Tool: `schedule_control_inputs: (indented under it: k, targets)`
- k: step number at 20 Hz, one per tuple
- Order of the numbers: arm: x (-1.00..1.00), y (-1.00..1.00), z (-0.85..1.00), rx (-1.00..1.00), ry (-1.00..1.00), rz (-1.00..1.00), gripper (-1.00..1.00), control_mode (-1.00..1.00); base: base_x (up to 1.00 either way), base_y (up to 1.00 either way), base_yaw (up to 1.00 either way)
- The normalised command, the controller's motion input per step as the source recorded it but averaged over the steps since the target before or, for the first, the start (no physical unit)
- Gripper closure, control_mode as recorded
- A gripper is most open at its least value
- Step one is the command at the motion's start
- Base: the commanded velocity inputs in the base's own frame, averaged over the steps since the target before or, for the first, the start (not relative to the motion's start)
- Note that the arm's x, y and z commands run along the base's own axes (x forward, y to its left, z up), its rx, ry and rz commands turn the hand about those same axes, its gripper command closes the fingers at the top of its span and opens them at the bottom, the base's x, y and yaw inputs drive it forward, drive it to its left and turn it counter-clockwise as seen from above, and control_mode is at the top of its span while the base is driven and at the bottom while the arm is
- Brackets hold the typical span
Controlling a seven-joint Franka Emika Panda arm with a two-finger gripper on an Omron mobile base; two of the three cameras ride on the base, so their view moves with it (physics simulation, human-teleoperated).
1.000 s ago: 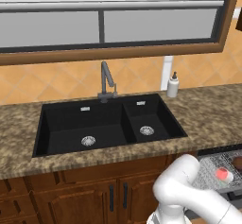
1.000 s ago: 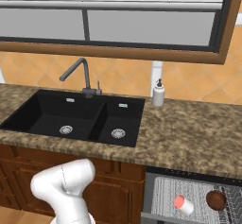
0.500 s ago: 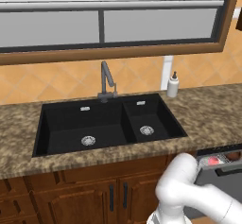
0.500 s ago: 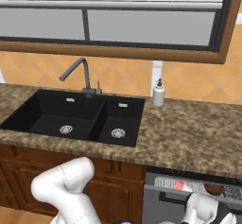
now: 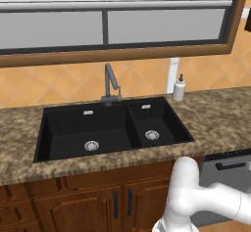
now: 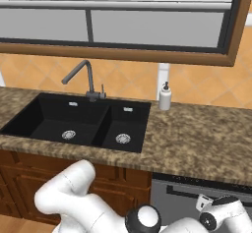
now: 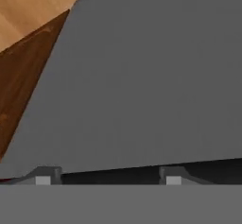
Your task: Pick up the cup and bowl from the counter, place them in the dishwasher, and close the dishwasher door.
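since the earlier frame the dishwasher door [image 6: 197, 202] has swung up to near vertical, hiding the rack below the tabletop [image 6: 197, 138]. we judge loading done, with final latching left. our tool [image 7: 105, 178] is spread against the panel, holding nothing.

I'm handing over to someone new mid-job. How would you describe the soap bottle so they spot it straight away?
Start at the black double sink set in the brown granite counter. Look past the sink's right back corner, against the orange tiled wall. The soap bottle stands there upright: small, white, with a dark pump top, just in front of a white vertical strip on the wall, and to the right of the dark faucet.
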Motion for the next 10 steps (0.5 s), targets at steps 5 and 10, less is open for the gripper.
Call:
schedule_control_inputs:
  k: [5,10]
  targets:
    - [1.00,0.12,-0.28,0.31,-0.95,-0.15,-1.00,-1.00,0.00,0.00,0.00]
    - [1.00,0.05,-0.31,0.27,-0.88,-0.13,-1.00,-1.00,0.00,0.00,0.00]
